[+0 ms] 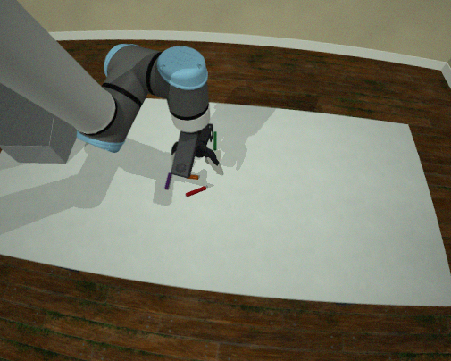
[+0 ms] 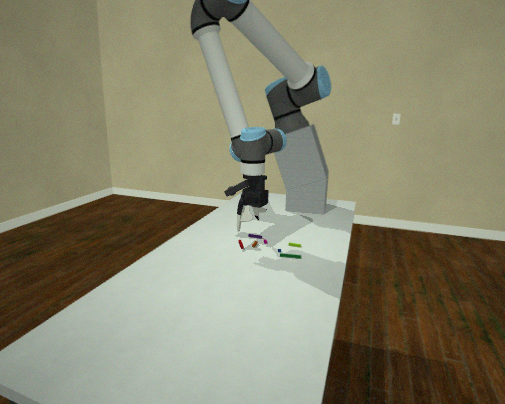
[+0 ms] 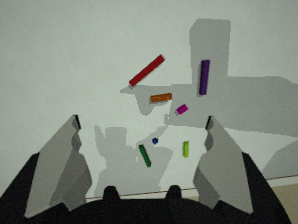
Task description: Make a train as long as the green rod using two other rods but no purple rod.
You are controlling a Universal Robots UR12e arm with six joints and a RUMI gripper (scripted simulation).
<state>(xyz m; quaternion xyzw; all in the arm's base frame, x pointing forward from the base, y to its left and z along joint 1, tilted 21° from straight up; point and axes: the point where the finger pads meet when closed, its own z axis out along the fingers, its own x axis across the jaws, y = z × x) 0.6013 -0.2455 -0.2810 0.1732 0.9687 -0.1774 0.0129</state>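
Grey-and-white tubular arm point(image 1: 187, 100) point(image 2: 223, 80); pale blue joint caps; black rings; pale grey fingers point(image 1: 215, 164) point(image 2: 239, 221), black-tipped.

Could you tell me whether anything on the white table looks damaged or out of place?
Nothing stands out: the seven rods, such as the red and orange ones, lie separate at mixed angles, with no visible damage.

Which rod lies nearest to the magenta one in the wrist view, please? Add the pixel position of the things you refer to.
The orange rod point(image 1: 194, 177) point(image 2: 255, 244) point(image 3: 161, 98), lying between the red and magenta rods.
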